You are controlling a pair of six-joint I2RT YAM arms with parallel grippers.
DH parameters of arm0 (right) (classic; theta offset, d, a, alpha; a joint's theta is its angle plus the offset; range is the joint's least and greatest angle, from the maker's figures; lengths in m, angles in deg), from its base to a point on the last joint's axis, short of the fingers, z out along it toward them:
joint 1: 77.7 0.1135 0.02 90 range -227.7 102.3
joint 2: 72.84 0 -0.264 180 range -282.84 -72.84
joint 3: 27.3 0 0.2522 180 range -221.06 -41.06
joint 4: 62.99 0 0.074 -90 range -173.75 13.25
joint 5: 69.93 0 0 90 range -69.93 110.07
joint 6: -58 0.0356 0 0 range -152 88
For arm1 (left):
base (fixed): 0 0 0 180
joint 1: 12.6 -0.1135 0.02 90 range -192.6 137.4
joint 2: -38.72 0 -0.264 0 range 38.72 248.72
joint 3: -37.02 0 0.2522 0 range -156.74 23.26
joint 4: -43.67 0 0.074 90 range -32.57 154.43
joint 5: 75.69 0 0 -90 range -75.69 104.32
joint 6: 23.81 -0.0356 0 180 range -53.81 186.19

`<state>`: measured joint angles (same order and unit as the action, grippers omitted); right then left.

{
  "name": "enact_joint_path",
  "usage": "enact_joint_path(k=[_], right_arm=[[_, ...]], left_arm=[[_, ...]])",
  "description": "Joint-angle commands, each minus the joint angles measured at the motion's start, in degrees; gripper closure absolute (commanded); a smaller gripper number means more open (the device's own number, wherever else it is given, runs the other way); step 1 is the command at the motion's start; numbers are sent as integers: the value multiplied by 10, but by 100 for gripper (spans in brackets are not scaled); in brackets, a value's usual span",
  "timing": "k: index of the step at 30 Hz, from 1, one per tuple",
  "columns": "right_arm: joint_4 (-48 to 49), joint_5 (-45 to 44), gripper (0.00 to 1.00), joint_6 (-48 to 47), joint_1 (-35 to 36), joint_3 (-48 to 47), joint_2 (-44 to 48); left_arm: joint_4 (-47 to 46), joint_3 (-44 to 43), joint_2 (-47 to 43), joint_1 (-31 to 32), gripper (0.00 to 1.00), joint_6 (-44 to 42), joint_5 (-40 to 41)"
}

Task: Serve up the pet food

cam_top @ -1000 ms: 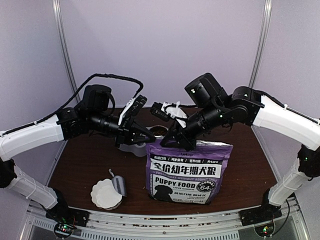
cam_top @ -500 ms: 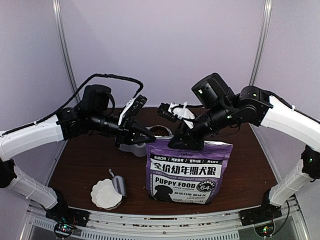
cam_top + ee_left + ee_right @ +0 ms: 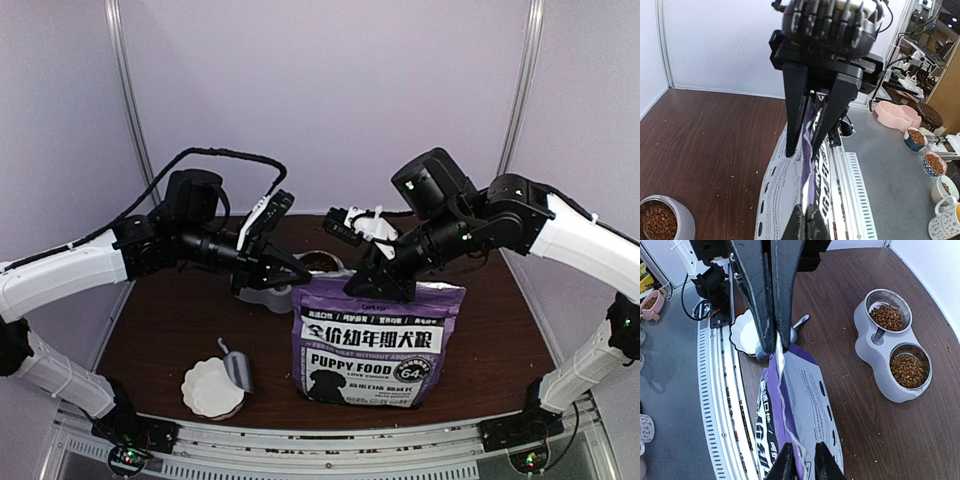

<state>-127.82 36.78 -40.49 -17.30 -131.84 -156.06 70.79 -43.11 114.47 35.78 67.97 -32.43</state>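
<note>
The purple-and-white bag stands upright near the table's front. My left gripper is shut on the bag's top left corner; in the left wrist view its fingertips pinch the bag's upper seam. My right gripper sits further right on the same edge. In the right wrist view its jaws stand slightly apart, with the torn seam of the bag between them. Pet food fills both bowls of the grey double feeder behind the bag.
A white scalloped dish lies at the front left with a metal scoop against it. A ribbed metal rail runs along the table's near edge. Cups and bowls stand on a grey surface beyond the table.
My right arm has shifted a little to the right along the bag's top edge and its jaws have parted slightly. The left arm and the bag have stayed put.
</note>
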Motion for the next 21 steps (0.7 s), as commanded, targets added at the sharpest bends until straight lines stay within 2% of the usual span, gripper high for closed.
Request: enact_joint_path(k=[1, 6, 12, 14, 16, 21], right_arm=[[-31, -39, 88, -2, -4, 17, 23], [-34, -46, 100, -5, -5, 18, 20], [-45, -65, 100, -11, -4, 20, 26], [-50, -73, 93, -11, -4, 21, 28], [-52, -80, 90, -13, -5, 24, 31], [-58, -96, 89, -15, -5, 27, 31]], left_arm=[[-4, 4, -12, 0, 100, -6, -6], [-3, 3, -12, 0, 100, -6, -5], [-2, 3, -12, 1, 100, -7, -4], [-2, 2, -11, 0, 100, -7, -4], [-2, 3, -11, 0, 100, -7, -5], [-2, 2, -11, 0, 100, -7, -5]])
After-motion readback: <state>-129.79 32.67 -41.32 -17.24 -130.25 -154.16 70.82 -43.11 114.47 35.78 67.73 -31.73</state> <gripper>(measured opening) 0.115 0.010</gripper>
